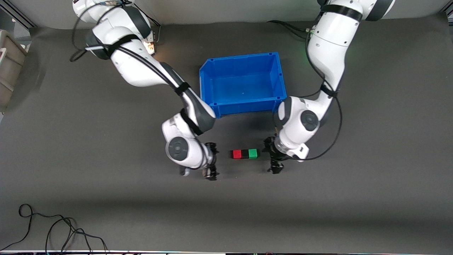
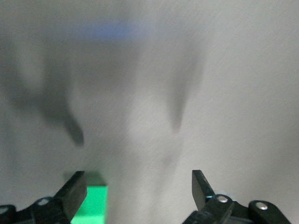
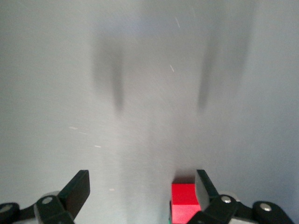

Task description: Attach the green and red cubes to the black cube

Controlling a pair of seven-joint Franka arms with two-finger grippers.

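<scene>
Three cubes, one red cube [image 1: 236,154], one black cube [image 1: 245,154] and one green cube [image 1: 252,153], sit joined in a row on the surface [image 1: 106,198], nearer the camera than one blue bin [image 1: 242,84]. Flanking them, the right end effector [image 1: 211,161] and left end effector [image 1: 273,156] hang with fingers spread, gripping nothing.

Both arms [image 1: 329,46] are glossy white with grey joint discs, black strapped cables and black fingers [image 3: 74,191] with silver screws.
</scene>
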